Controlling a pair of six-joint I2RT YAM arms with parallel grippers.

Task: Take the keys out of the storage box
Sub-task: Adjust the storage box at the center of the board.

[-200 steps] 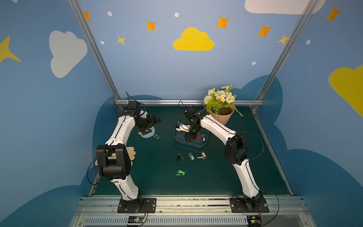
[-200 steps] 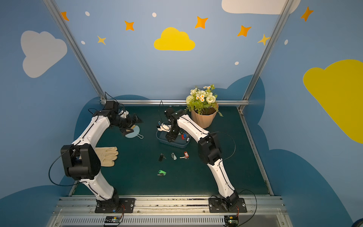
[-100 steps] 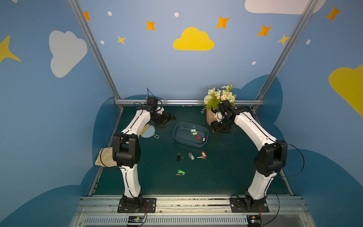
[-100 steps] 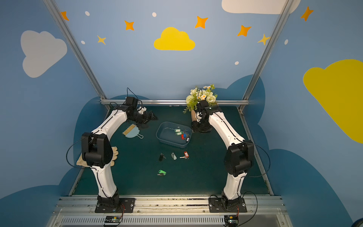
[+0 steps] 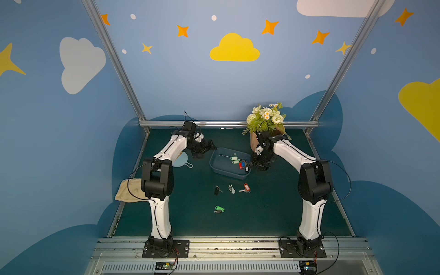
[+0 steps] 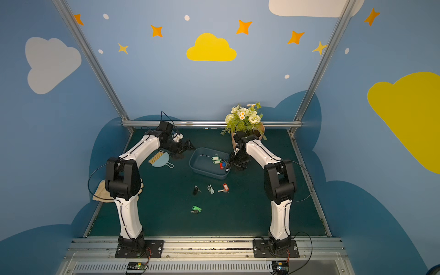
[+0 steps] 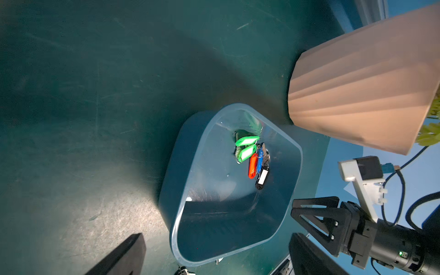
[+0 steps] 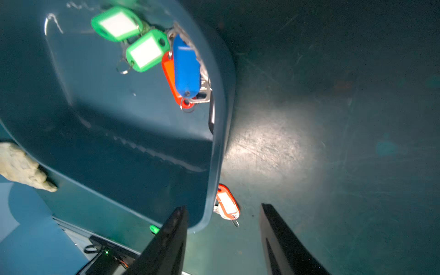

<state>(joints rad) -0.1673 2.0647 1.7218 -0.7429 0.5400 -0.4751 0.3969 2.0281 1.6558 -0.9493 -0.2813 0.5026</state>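
Four keys [image 5: 231, 189] already lie on the mat [image 5: 273, 204]; five more are left in the box [image 5: 228, 174] just beside my right gripper [image 8: 223, 206] (spread, nothing pinched).

Top views: bright, even overhead light, sharp; frame posts [image 5: 115, 62] bowed at edges; wrist views: dim, teal cast; glare patch on mat [image 8: 269, 147]; storage box [image 7: 214, 226] interior shadowed; right wrist view motion-blurred.

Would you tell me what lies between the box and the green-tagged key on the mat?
Three lie there in a row: black key, grey key, red key, seen in both top views.
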